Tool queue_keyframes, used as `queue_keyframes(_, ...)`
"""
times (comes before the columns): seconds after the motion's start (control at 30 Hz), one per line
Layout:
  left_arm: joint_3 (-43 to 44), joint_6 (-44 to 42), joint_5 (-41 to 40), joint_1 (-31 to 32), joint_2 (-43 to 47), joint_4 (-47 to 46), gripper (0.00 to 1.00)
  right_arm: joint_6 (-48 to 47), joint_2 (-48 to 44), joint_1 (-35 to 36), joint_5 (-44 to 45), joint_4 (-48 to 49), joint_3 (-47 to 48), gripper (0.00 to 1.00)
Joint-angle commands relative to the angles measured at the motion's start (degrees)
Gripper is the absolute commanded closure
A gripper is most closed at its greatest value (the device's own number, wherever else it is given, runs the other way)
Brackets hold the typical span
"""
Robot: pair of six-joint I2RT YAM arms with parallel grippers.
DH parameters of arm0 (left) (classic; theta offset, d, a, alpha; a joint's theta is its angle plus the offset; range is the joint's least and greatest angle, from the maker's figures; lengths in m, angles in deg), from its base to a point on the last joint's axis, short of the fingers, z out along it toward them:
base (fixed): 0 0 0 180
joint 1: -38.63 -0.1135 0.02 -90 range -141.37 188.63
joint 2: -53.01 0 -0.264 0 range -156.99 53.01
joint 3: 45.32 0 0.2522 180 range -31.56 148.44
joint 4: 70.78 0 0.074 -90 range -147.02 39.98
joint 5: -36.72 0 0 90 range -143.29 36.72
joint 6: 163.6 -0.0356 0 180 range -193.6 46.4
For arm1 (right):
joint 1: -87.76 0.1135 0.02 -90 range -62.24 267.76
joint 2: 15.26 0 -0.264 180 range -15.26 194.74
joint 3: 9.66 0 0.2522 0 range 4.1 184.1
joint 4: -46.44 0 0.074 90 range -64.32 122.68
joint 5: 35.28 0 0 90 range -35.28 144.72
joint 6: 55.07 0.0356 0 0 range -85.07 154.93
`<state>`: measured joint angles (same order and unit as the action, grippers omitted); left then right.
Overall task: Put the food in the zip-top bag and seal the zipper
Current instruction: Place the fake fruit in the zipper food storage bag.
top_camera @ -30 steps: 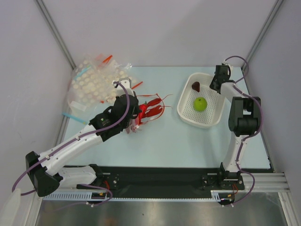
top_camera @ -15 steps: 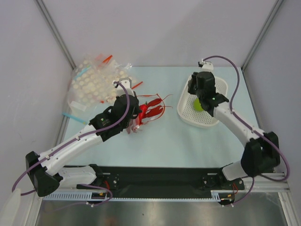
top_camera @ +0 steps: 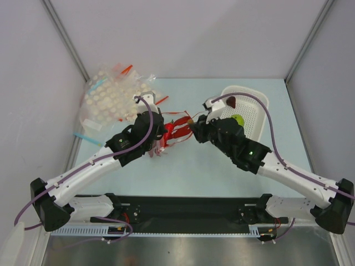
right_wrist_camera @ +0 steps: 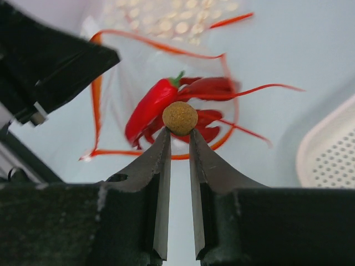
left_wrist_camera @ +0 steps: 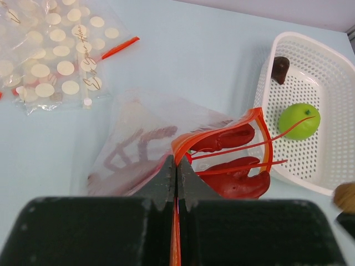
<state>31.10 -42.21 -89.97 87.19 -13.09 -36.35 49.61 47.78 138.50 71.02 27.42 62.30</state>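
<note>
My left fingers (left_wrist_camera: 176, 173) are clenched on the zipper (left_wrist_camera: 252, 113), holding the zip-top bag (left_wrist_camera: 138, 119) open. My right fingers (right_wrist_camera: 165, 145) grasp a brown ball (right_wrist_camera: 179, 118) just before its mouth. The lobster (left_wrist_camera: 238, 180) already lies just inside; I judge sealing remains.

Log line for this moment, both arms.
left fingers: shut on zip-top bag rim | right fingers: gripping brown ball before bag mouth | lobster: inside bag | zipper: open

A white perforated basket (top_camera: 254, 113) stood on the pale blue table (top_camera: 194, 172), holding a small round green fruit (left_wrist_camera: 298, 121) and a dark brown piece (left_wrist_camera: 280, 69). A small tan ball (right_wrist_camera: 179, 118) hung left of it. Clear cream-dotted bags (top_camera: 111, 97) lay piled far left.
</note>
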Motion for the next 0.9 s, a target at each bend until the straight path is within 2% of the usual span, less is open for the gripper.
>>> queue_keyframes(0.0,1.8,-0.8,0.3,-0.4,0.8,-2.5,1.00,-3.2,2.7,4.8,1.5,1.2,1.3,0.83)
queue_keyframes(0.27,1.6,-0.3,3.1,-0.4,2.8,-2.5,1.00,-3.6,12.0,5.6,-0.6,8.4,3.1,0.86)
queue_keyframes(0.53,-0.2,0.0,5.3,-0.4,5.0,-4.5,0.99,-3.2,15.6,4.5,-5.2,13.4,5.4,0.87)
queue_keyframes(0.63,-0.3,0.1,5.7,-0.4,4.9,-4.8,0.98,-2.8,17.0,4.0,-7.6,13.1,6.5,0.57)
queue_keyframes(0.67,-0.3,0.2,5.7,-0.4,4.8,-4.8,0.98,-3.0,17.1,3.9,-7.7,13.0,6.7,0.42)
queue_keyframes(0.77,-0.1,0.5,5.3,-0.4,4.5,-4.5,0.98,-2.8,15.6,3.9,-7.2,12.4,6.1,0.25)
queue_keyframes(0.87,0.1,0.9,4.0,-0.4,4.4,-3.6,0.98,-2.6,13.8,3.5,-6.2,11.2,5.6,0.25)
